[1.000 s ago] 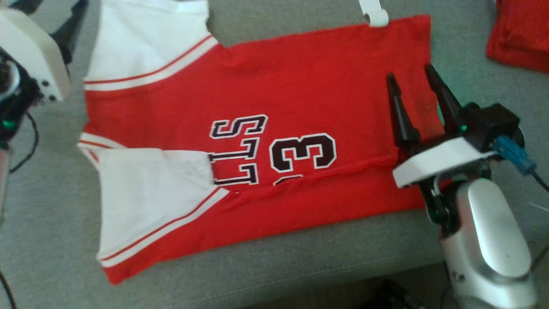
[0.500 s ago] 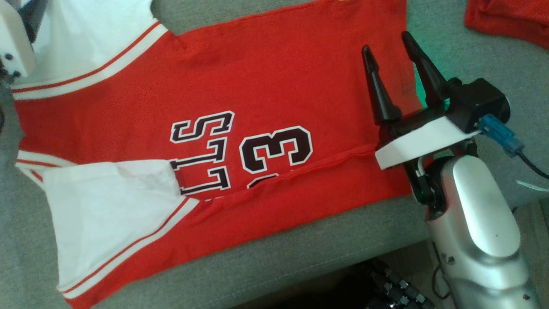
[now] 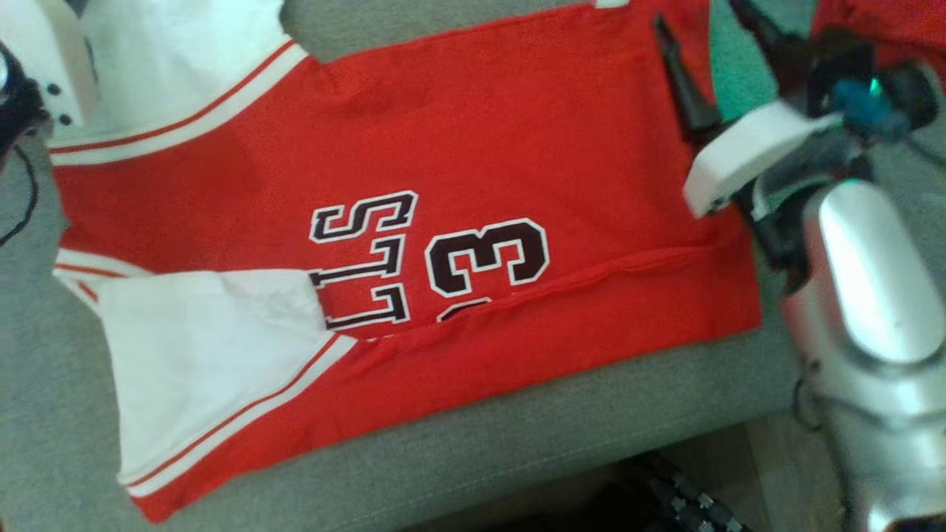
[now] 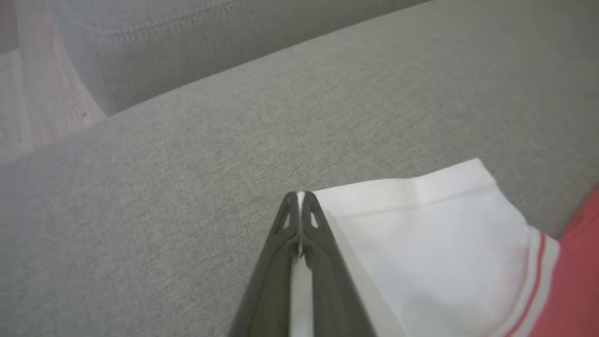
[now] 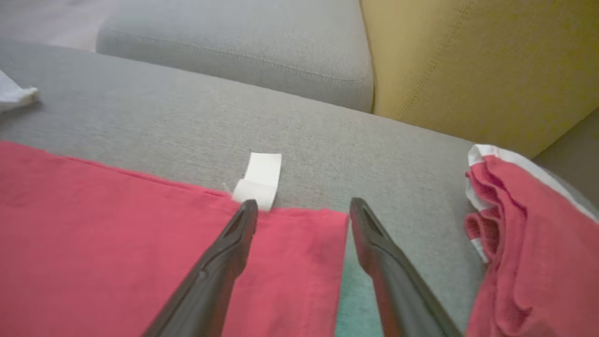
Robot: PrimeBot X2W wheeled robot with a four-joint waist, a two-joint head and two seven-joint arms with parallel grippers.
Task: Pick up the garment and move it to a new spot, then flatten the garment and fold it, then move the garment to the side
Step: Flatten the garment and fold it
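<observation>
Reads as a home living room. Head view: a broad grey woven sofa seat [image 3: 458,458] runs across the lower frame. Right wrist view: a second grey cushion [image 5: 234,51] with a stitched seam along the top, and mustard-yellow upholstery [image 5: 468,61] at upper right. Left wrist view: pale wood-look floor [image 4: 32,107] at the upper left edge. Clothing lies on the seat: a red-and-white jersey [image 3: 517,148] spread flat and another red garment [image 5: 519,243] bunched at right.

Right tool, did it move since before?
Yes. The right tool went up the head view, away from the 3, toward the far corner of the shirt.
</observation>
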